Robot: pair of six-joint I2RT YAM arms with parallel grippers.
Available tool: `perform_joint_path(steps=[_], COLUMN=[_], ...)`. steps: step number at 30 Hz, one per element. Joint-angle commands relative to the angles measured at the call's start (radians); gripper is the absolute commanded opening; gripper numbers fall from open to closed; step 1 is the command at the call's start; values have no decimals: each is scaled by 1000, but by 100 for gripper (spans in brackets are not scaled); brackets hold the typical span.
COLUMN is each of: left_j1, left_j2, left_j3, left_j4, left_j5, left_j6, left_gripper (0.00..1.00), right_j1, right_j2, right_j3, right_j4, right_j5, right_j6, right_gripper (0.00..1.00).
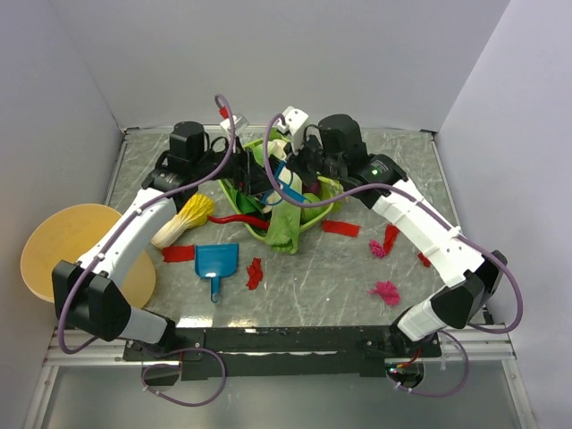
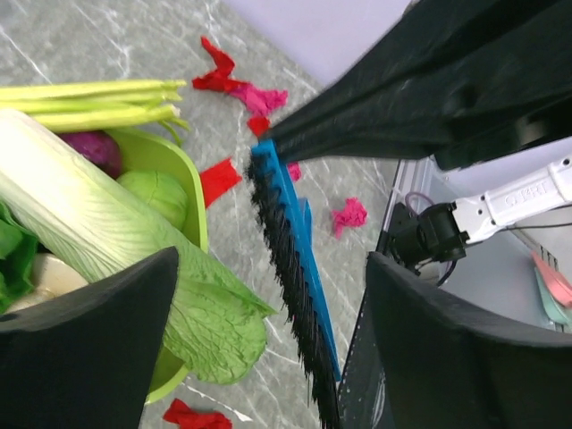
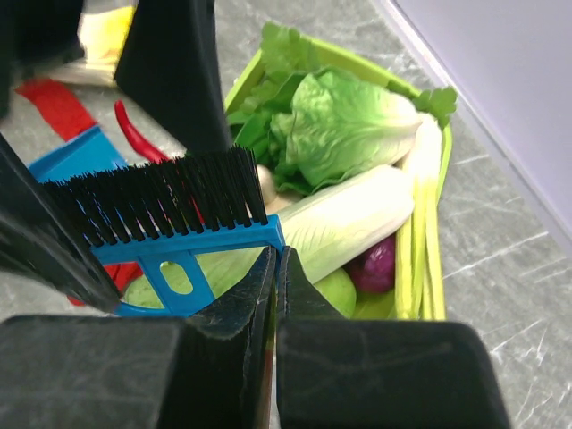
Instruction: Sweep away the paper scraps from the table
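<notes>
On the near half of the desk point(image 1: 313, 295), the paper scraps point(image 1: 387, 291) lie scattered. Red strips sit either side of the blue dustpan point(image 1: 216, 259), and another lies just right of the green basket point(image 2: 197, 210). Pink tufts and more red bits lie close under the right forearm. Both arms reach forward with their elbows flared outward, and their wrists meet above the basket of greens. The right pincer point(image 3: 275, 255) is pressed together on the blue back of a black-bristled brush point(image 2: 290, 232) and holds it over the basket. The left pincer point(image 2: 271, 259) is spread wide, one finger on each side of that brush. I cannot tell whether it touches. A tan bucket point(image 1: 63, 250) stands beside the left arm.
</notes>
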Motion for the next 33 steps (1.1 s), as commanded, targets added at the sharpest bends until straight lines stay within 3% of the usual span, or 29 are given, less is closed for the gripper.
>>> perform_joint_path(steps=[1, 5, 9, 10, 12, 13, 14, 15, 16, 17, 18, 21, 26, 33], left_j1=[-15, -18, -17, -18, -18, -17, -17, -17, -17, -14, -11, -4, 23, 54], left_j2=[3, 10, 18, 20, 20, 16, 15, 13, 9, -5, -13, -25, -34, -13], left_j3=[30, 33, 43, 44, 44, 42, 43, 47, 47, 36, 30, 28, 33, 7], left_j4=[-10, -15, -9, -6, -1, 3, 3, -3, -3, 13, 23, 30, 105, 381], left_j5=[-20, -36, 16, 29, 56, 64, 72, 81, 86, 98, 112, 141, 220, 336], left_j6=[34, 37, 51, 54, 57, 62, 66, 73, 80, 82, 83, 108, 33, -257], left_gripper=[83, 75, 53, 49, 37, 32, 24, 6, 1, 1, 1, 1, 1, 1], right_j1=[10, 14, 16, 16, 11, 2, -13, -33, -61, -143, -186, -308, -339, -329], right_j2=[21, 30, 39, 41, 35, 30, 15, 4, -8, -21, -45, -70, -74, -42], right_j3=[82, 113, 113, 111, 108, 104, 98, 96, 90, 70, 56, 22, -4, -80], right_j4=[53, 50, 50, 48, 47, 44, 25, 15, 7, 8, 17, 1, -143, -92], right_j5=[11, -12, -37, -46, -77, -90, -147, -209, -280, -351, -515, -685, -866, -1021], right_j6=[-3, -3, 13, 24, 50, 62, 72, 89, 131, 164, 200, 283, 118, 139], right_gripper=[0, 0, 0, 4, 29, 60, 75, 85, 93, 96, 97, 98, 98, 93])
